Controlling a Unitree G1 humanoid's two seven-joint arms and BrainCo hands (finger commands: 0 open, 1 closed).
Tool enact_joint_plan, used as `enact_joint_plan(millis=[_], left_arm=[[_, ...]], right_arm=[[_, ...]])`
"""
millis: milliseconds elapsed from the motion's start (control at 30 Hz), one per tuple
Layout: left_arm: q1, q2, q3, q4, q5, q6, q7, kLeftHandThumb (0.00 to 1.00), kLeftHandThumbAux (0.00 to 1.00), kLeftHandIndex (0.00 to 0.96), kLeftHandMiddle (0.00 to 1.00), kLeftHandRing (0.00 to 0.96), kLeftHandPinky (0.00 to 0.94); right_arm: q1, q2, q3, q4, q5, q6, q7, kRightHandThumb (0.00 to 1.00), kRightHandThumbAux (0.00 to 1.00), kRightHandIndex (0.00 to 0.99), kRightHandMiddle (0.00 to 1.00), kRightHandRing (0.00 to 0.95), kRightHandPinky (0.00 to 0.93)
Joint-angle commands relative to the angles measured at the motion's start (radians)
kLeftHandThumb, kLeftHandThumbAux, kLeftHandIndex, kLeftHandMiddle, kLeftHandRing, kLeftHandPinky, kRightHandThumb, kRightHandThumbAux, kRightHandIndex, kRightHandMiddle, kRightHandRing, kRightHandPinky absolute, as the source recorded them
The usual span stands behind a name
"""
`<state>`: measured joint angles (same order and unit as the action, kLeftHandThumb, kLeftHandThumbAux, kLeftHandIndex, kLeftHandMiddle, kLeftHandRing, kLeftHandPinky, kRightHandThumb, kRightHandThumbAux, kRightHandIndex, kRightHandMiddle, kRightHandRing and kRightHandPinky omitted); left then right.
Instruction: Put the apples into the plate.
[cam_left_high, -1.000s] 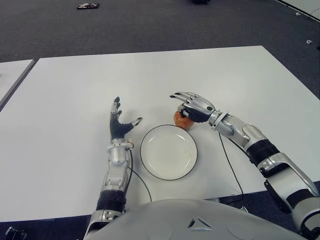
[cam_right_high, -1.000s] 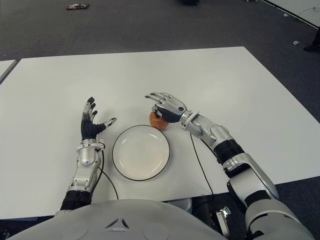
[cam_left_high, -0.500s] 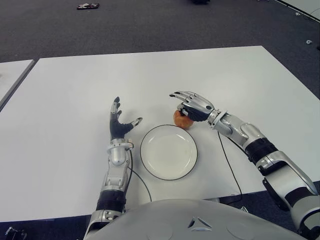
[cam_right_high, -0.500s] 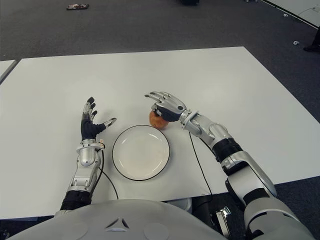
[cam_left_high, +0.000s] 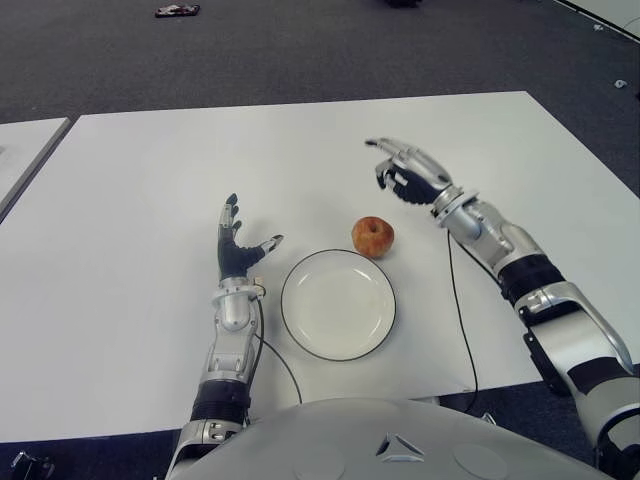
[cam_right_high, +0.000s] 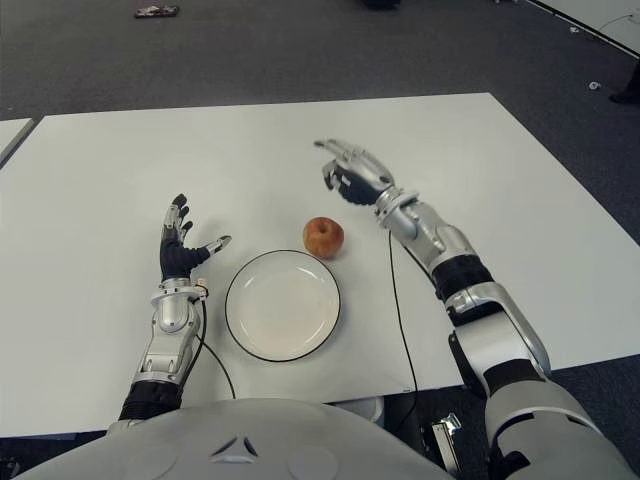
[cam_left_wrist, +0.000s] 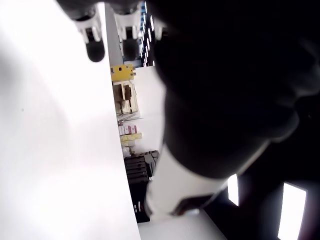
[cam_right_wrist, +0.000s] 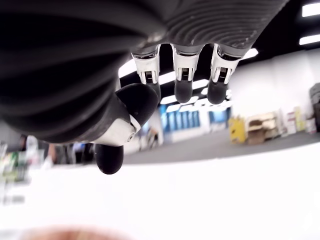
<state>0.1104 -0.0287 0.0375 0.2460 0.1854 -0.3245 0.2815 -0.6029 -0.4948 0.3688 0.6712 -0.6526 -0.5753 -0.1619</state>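
Right hand (cam_left_high: 405, 172) hangs spread and empty above the table (cam_left_high: 140, 170).
Apple (cam_left_high: 372, 236) sits stem-up, nearer and left of it, beside the plate's (cam_left_high: 338, 348) far rim.

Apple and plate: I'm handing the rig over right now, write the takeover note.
Right hand: open, empty, raised above the table beyond the apple.
Left hand: open, idle, left of the plate.
Apple: on the table just past the plate's far right rim, not in it.
Done: nothing placed; plate empty.
Left: grasp the apple and set it in the plate.
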Motion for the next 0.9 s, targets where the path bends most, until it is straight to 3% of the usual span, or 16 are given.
enact_joint_plan(millis=[33, 333, 900], left_arm=[[-0.002, 0.005, 0.005, 0.004, -0.006, 0.018, -0.002, 0.01, 0.599, 0.0, 0.0, 0.0, 0.0], [0.005, 0.004, 0.002, -0.003, -0.003, 0.014, -0.001, 0.007, 0.589, 0.0, 0.0, 0.0, 0.0], [0.018, 0.006, 0.002, -0.008, -0.001, 0.014, -0.002, 0.001, 0.588, 0.0, 0.0, 0.0, 0.0]], right_arm=[[-0.017, 0.006, -0.052, -0.003, 0.087, 0.001, 0.049, 0.117, 0.218, 0.0, 0.0, 0.0, 0.0], [0.0, 0.021, -0.124, -0.061, 0.178, 0.043, 0.086, 0.113, 0.264, 0.0, 0.0, 0.0, 0.0], [-0.019, 0.057, -0.206, -0.013, 0.209, 0.062, 0.03, 0.096, 0.373, 0.0, 0.0, 0.0, 0.0]])
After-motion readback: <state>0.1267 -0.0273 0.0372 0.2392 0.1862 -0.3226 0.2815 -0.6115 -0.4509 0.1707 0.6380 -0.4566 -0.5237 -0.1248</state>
